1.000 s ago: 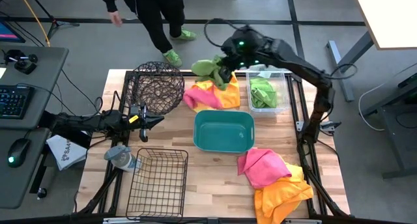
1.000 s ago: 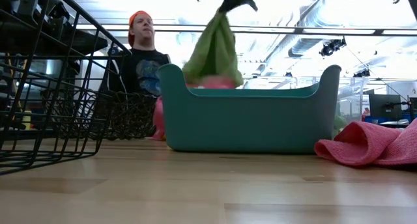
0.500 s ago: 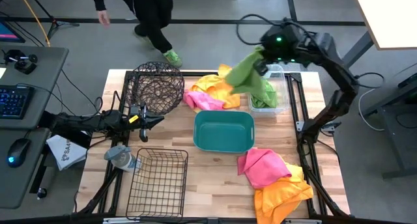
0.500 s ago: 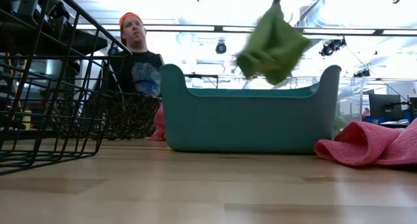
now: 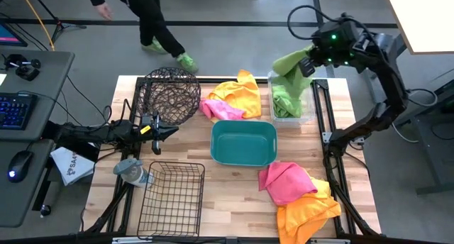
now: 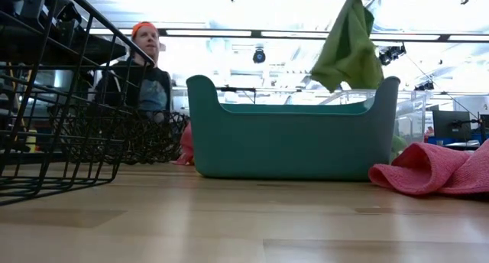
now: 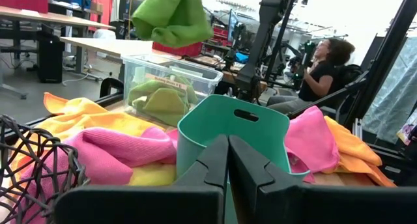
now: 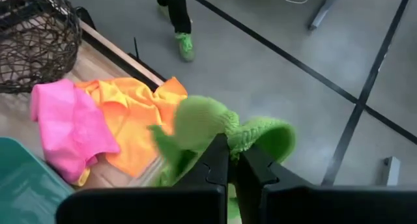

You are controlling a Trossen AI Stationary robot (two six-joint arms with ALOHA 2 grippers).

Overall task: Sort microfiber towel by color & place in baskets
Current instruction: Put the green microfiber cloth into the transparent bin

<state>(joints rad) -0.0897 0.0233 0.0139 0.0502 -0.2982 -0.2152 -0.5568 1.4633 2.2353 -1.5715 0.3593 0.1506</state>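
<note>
My right gripper (image 5: 309,62) is shut on a green towel (image 5: 291,65) high above the clear plastic bin (image 5: 306,116), which holds more green towels (image 5: 285,102). The towel also shows in the low view (image 6: 348,49) and the left wrist view (image 7: 171,17). A pink and yellow-orange towel heap (image 5: 230,98) lies behind the teal tub (image 5: 243,142). Another pink and orange heap (image 5: 298,194) lies at the near right. My left gripper (image 5: 174,132) is shut and empty, left of the tub. My right gripper pinches a bunched part at the towel's top (image 8: 244,138) between its two fingers, from above. The towel hangs slack below the fingers, lifted clear over the clear bin.
A round dark wire basket (image 5: 169,95) stands at the far left and a rectangular black wire basket (image 5: 171,198) at the near left. A grey-blue and clear plastic bottle lies beside it. A person (image 5: 138,17) walks beyond the table's far edge.
My right gripper has carried the green towel up off the far heap and toward the table's right edge, to above the clear bin. The towel swung while it moved and hangs clear now. The person has walked left behind the table.
</note>
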